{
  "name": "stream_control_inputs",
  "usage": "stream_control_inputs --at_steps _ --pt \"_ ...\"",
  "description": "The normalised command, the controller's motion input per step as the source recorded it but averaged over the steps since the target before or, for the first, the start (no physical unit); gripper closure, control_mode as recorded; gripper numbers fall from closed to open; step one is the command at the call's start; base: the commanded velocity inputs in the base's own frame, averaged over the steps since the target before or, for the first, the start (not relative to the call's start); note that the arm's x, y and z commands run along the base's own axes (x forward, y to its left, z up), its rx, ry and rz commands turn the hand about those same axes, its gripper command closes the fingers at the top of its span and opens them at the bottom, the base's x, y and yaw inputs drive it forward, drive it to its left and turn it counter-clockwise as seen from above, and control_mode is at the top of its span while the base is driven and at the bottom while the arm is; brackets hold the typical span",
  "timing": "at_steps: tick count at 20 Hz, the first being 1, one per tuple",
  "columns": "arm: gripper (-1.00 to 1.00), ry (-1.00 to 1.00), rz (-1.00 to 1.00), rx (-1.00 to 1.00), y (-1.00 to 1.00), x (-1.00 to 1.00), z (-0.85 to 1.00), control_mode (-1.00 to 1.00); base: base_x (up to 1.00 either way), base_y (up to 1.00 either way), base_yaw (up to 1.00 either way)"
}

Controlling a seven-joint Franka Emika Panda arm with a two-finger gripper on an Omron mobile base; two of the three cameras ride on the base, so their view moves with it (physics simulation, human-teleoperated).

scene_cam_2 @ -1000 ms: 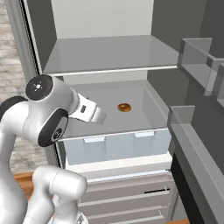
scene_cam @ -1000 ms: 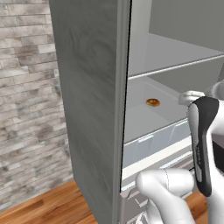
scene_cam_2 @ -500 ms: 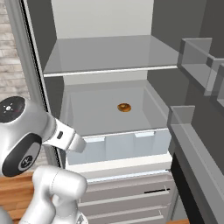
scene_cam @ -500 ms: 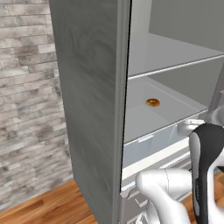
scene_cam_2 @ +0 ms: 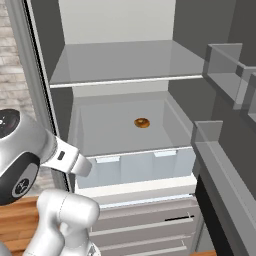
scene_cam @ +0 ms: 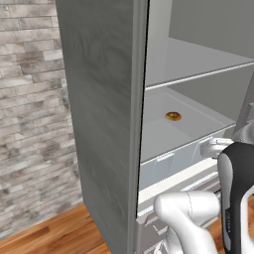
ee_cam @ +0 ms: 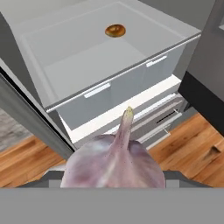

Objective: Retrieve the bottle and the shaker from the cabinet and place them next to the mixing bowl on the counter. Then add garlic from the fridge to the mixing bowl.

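The garlic, a whitish-purple bulb with a pointed tip, sits very close at the bottom of the hand view. It hides the fingers of my gripper, which is shut on it. The fridge stands open in front of me, with pale inner shelves and a wide drawer below. My arm hangs low, in front of the fridge's lower left. The bottle, the shaker, the cabinet and the mixing bowl are out of view.
A small brown ring-shaped item lies on the fridge's lower shelf. The fridge door with its bins stands open at the right. A grey wood-grain panel and a brick wall lie to the left, with wooden floor below.
My arm has drawn back out of the fridge and sunk lower, toward the bottom left of the right base view. The brown item on the shelf has not moved.
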Motion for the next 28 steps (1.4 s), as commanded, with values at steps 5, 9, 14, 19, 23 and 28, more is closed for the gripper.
stream_control_inputs --at_steps 5,9,14,19,23,28 --pt "1.0 0.0 0.0 0.0 0.0 0.0 0.0 1.0 -0.09 0.01 0.0" --pt "1.0 0.0 0.0 0.0 0.0 0.0 0.0 1.0 -0.97 0.14 0.0" --pt "1.0 0.0 0.0 0.0 0.0 0.0 0.0 1.0 -0.5 0.51 -0.35" --pt "1.0 0.0 0.0 0.0 0.0 0.0 0.0 1.0 -0.08 0.21 -0.84" --pt "1.0 0.0 0.0 0.0 0.0 0.0 0.0 1.0 0.0 0.15 -0.95" --pt "1.0 0.0 0.0 0.0 0.0 0.0 0.0 1.0 0.0 0.0 -0.91"
